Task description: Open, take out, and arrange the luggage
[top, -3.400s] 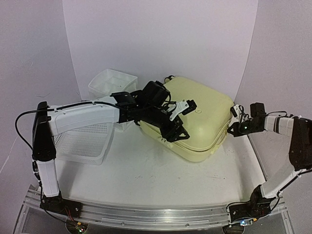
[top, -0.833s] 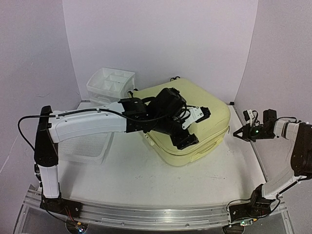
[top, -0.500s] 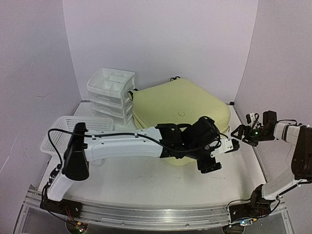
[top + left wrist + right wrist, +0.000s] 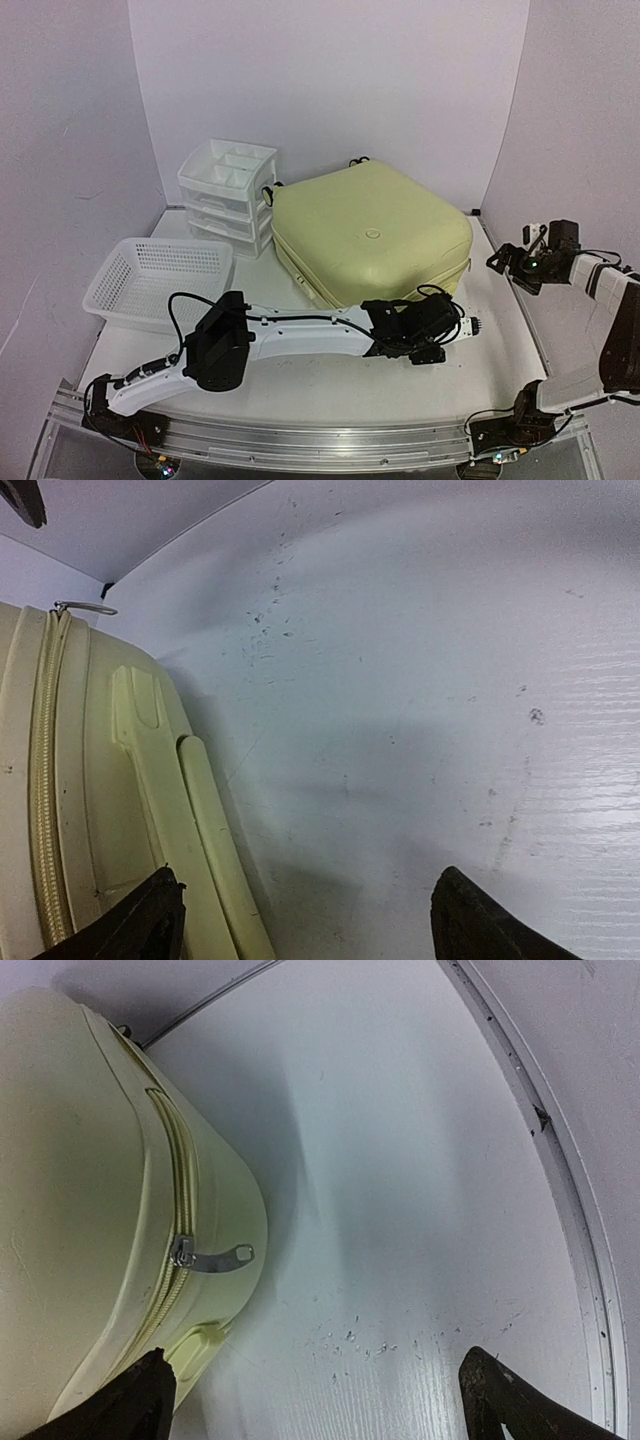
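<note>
Luggage [image 4: 370, 235] lies flat at centre of the top view on the counter [image 4: 300, 375], lid down on its base. Zip [image 4: 178, 1190] looks closed along the stretches both wrist views show; can't tell all the way round. So, as I judge it, not opened yet: nothing out, nothing arranged, basically the whole job left.

Left fingers [image 4: 140, 925] are spread wide w/ only bare counter btwn them, low at the case's lower-right edge, near its moulded handle [image 4: 200, 830]. Right fingers [image 4: 500, 1400] are spread too, empty, at frame right, apart from the shell. The metal zip pull [image 4: 215, 1257] pokes out toward them.

Shell is hard, smooth, pale yellow, gently domed w/ rounded corners. Counter is white, faint grain, scuffed. White mesh basket [image 4: 150, 280] sits at left, white plastic drawer unit [image 4: 225, 195] upper left.
</note>
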Motion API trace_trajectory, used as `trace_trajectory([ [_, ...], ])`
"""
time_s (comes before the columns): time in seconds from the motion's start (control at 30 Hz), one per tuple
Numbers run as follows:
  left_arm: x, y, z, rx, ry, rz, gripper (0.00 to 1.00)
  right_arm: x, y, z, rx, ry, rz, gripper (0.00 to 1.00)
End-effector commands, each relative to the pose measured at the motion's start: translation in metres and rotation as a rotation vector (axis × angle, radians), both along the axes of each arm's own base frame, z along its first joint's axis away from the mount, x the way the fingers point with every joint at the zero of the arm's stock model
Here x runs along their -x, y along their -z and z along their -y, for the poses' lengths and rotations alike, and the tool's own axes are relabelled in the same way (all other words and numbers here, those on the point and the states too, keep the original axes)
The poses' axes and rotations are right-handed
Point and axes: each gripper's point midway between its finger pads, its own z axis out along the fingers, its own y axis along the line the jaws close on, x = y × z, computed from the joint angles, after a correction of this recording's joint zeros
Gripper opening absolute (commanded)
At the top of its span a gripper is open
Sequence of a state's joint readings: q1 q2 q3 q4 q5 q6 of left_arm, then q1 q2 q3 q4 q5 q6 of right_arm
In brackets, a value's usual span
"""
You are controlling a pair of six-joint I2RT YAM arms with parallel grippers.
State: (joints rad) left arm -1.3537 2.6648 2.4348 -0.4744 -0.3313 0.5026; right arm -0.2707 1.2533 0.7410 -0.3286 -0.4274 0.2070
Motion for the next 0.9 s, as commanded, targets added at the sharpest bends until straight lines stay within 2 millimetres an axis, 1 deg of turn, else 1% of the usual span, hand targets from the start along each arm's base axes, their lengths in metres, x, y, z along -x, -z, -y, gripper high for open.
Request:
trace_trajectory([
  [0.0,-0.030,-0.049,0.011,0.136,-0.099,0.144,0.87,-0.001,-0.010,0.000,-0.011,0.014,0.037,0.98],
  [0.07,-0.033,-0.053,0.011,0.160,-0.118,0.130,0.87,-0.002,-0.008,-0.001,-0.029,0.014,0.023,0.98],
  [0.17,-0.048,-0.051,0.004,0.163,-0.186,0.143,0.89,-0.003,-0.008,0.000,-0.046,0.034,0.006,0.98],
  [0.27,-0.064,-0.036,-0.006,0.141,-0.241,0.115,0.90,-0.001,-0.010,0.000,-0.045,0.039,0.006,0.98],
  [0.37,-0.068,-0.019,-0.016,0.089,-0.256,0.076,0.88,0.001,-0.012,0.000,-0.039,0.035,0.004,0.98],
  [0.43,-0.061,-0.007,-0.020,0.038,-0.228,0.037,0.82,0.001,-0.011,-0.001,-0.038,0.031,0.000,0.98],
  [0.53,-0.041,0.011,-0.029,-0.010,-0.175,-0.067,0.77,0.001,-0.010,-0.001,-0.041,0.029,-0.007,0.98],
  [0.6,-0.034,0.024,-0.041,-0.067,-0.176,-0.108,0.75,0.000,-0.011,-0.001,-0.044,0.026,-0.006,0.98],
  [0.7,-0.024,0.051,-0.068,-0.191,-0.181,-0.166,0.70,0.000,-0.013,0.000,-0.038,0.029,-0.005,0.98],
  [0.77,-0.016,0.056,-0.083,-0.225,-0.191,-0.200,0.65,0.000,-0.013,0.001,-0.033,0.032,-0.007,0.98],
  [0.87,-0.005,0.053,-0.104,-0.240,-0.213,-0.256,0.59,0.001,-0.008,0.001,-0.037,0.039,-0.026,0.98],
])
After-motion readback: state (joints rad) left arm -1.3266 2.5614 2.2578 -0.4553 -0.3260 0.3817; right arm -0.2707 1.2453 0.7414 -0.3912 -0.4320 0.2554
